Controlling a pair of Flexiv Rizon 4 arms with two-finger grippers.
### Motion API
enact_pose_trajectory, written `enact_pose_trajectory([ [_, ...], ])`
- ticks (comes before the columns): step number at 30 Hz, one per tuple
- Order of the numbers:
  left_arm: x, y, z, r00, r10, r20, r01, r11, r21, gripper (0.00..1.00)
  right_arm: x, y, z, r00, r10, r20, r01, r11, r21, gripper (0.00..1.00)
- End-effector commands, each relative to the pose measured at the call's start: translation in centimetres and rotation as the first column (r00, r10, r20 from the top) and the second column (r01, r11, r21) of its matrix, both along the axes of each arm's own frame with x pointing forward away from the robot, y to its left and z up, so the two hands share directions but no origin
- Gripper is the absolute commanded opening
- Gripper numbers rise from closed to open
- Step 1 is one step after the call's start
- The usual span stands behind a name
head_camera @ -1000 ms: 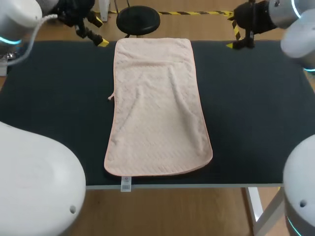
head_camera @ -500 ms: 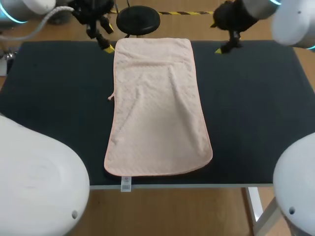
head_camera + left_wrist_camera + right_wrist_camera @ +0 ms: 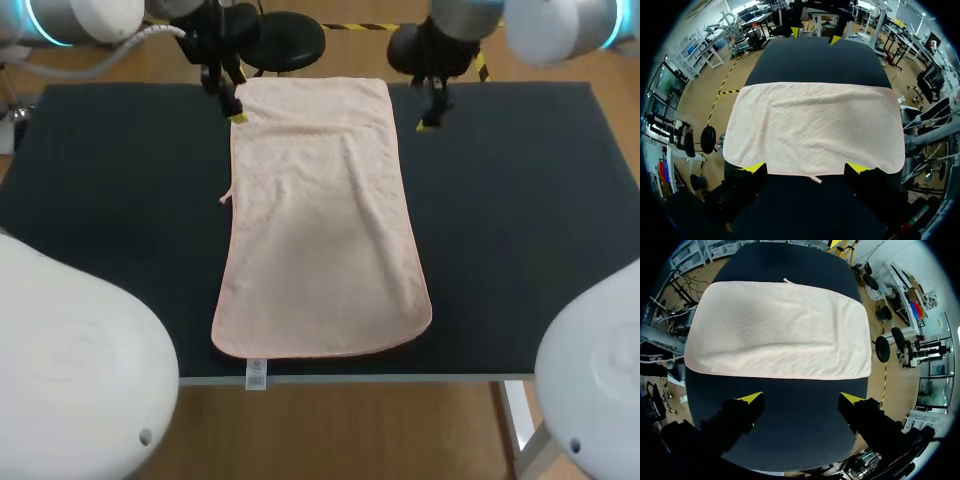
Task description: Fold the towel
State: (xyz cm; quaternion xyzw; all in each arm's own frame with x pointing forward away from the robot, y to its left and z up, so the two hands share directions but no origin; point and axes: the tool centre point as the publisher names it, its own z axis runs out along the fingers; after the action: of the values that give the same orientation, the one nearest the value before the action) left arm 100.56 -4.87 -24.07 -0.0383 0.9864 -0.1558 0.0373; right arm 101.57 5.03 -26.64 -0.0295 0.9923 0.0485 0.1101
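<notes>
A pale pink towel (image 3: pixel 320 215) lies flat and lengthwise on the dark table (image 3: pixel 520 200), running from the far edge to the near edge. My left gripper (image 3: pixel 232 105) hangs open at the towel's far left corner. In the left wrist view the towel (image 3: pixel 815 127) stretches ahead of that gripper (image 3: pixel 806 167), its long edge lying between the yellow tips. My right gripper (image 3: pixel 432 110) is open over bare table, just right of the far right corner. In the right wrist view the towel (image 3: pixel 777 330) lies ahead of that gripper (image 3: pixel 800 398), clear of its fingers.
A small loop (image 3: pixel 225 197) sticks out of the towel's left edge, and a white label (image 3: pixel 256 375) hangs over the table's near edge. Wide strips of dark table lie on both sides of the towel.
Both arms have swung inward from the far corners of the table toward the towel's far end. The left gripper now reaches the towel's corner; the right one is beside it.
</notes>
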Motion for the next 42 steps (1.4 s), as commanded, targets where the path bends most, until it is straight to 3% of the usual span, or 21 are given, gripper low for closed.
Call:
enact_pose_trajectory([
  [1, -0.2, -0.6, -1.5, 1.000, -0.012, -0.027, 0.013, 1.000, 0.013, 1.00, 0.7, 1.1, -2.3, 0.999, -0.042, -0.025, 0.039, 0.993, -0.111, 1.00],
  [8, 0.2, -1.8, -5.7, 0.996, -0.015, -0.092, 0.016, 1.000, 0.010, 1.00, 0.6, 1.9, -4.8, 0.999, -0.034, -0.027, 0.032, 0.997, -0.068, 1.00],
  [14, 0.0, -2.2, -7.5, 0.996, -0.010, -0.090, 0.010, 1.000, 0.004, 1.00, 0.5, 1.9, -6.7, 0.998, -0.053, -0.042, 0.051, 0.998, -0.044, 1.00],
  [19, -0.4, -2.1, -9.4, 0.993, -0.018, -0.120, 0.021, 1.000, 0.018, 1.00, 0.1, 1.9, -8.8, 0.996, -0.055, -0.076, 0.052, 0.998, -0.039, 1.00],
  [34, -1.2, -1.4, -12.8, 0.982, -0.038, -0.184, 0.045, 0.999, 0.029, 1.00, 0.0, 2.6, -13.1, 0.989, -0.046, -0.138, 0.039, 0.998, -0.053, 1.00],
  [42, -0.9, -0.8, -14.5, 0.981, -0.047, -0.188, 0.052, 0.998, 0.026, 1.00, 0.1, 2.8, -14.6, 0.986, -0.052, -0.157, 0.044, 0.997, -0.056, 1.00],
])
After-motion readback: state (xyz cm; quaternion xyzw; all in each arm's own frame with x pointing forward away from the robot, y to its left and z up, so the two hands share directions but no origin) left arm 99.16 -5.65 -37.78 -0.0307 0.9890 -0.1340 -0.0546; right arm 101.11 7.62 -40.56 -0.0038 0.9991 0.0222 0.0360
